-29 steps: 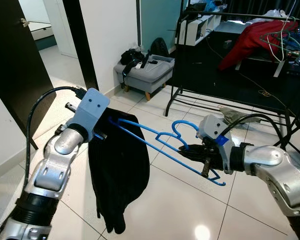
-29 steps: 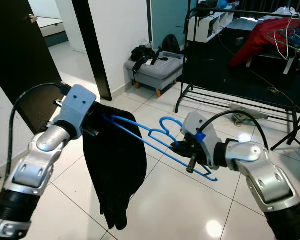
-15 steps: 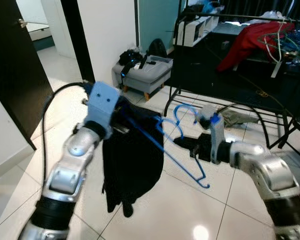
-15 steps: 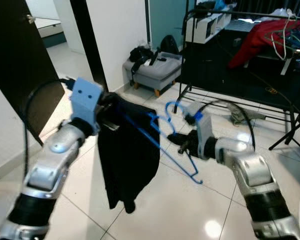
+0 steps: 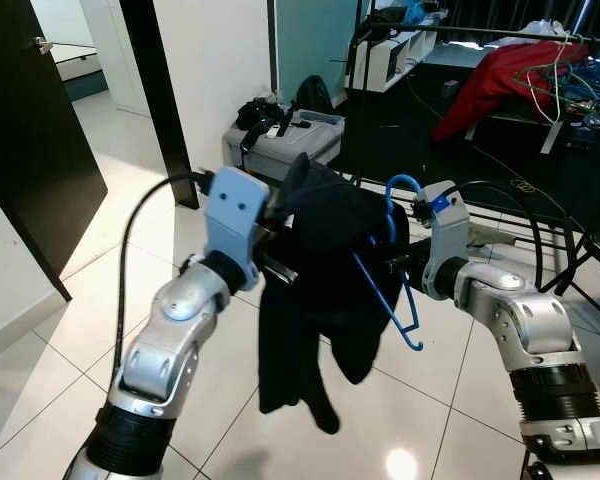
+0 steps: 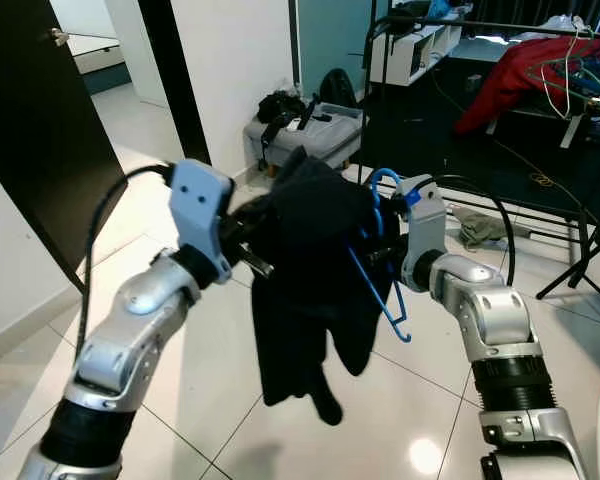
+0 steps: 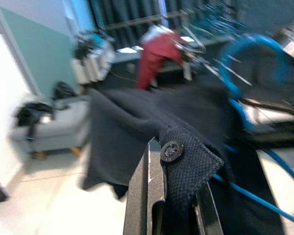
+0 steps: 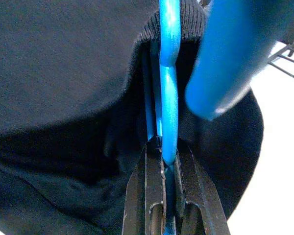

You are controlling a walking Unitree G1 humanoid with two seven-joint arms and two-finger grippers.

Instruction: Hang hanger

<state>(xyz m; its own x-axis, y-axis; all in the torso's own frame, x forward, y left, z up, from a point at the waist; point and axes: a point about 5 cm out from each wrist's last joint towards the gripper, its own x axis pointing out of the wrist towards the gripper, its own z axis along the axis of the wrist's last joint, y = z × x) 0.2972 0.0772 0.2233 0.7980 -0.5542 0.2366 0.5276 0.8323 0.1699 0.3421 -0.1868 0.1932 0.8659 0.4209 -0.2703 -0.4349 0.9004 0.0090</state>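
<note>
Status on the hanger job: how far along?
Done: both hands have a grip. Right hand is shut on the blue hanger; left hand pinches the black garment draped over it. In hand: the pair is held up in mid-air before the robot. Left: the hook is not yet on the clothes rack behind.

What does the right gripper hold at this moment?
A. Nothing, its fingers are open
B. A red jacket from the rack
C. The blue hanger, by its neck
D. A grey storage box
C: in the right wrist view the right gripper is clamped on the blue hanger, just below the hook, against the black garment.
</note>
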